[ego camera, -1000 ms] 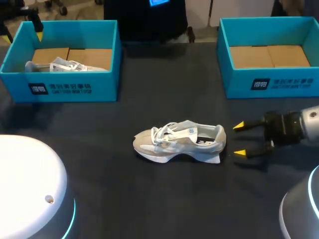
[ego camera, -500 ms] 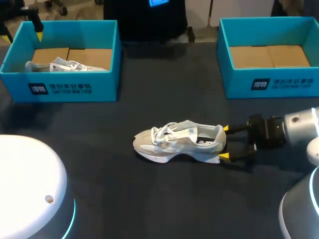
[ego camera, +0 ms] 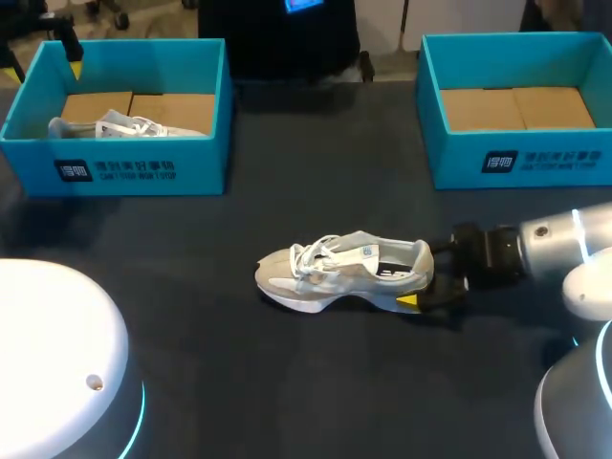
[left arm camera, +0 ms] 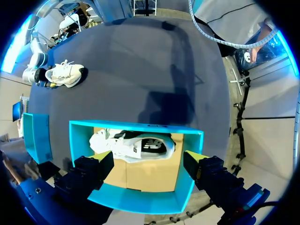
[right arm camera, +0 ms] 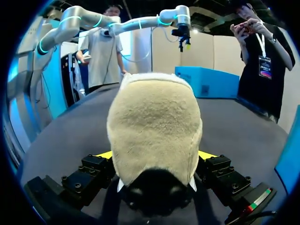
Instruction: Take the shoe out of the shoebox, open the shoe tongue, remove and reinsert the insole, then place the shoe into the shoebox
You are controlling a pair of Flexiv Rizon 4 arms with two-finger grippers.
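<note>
A white and beige sneaker [ego camera: 344, 273] lies on its sole in the middle of the dark table, toe to the left. My right gripper [ego camera: 421, 279] is at its heel, open, one finger on each side. In the right wrist view the heel [right arm camera: 154, 131] fills the gap between the fingers [right arm camera: 101, 171]. My left gripper [ego camera: 42, 71] hangs open high over the left shoebox [ego camera: 124, 167]. The left wrist view shows this box [left arm camera: 136, 129] from above with a second sneaker [left arm camera: 133, 146] inside it.
The right shoebox [ego camera: 516, 163] stands at the back right, only its cardboard floor showing inside. Both teal boxes line the far edge. The white robot bases [ego camera: 57, 363] fill the near corners.
My right gripper has slid left along the table until its open fingers flank the sneaker's heel. The sneaker and the left arm have stayed where they were.
</note>
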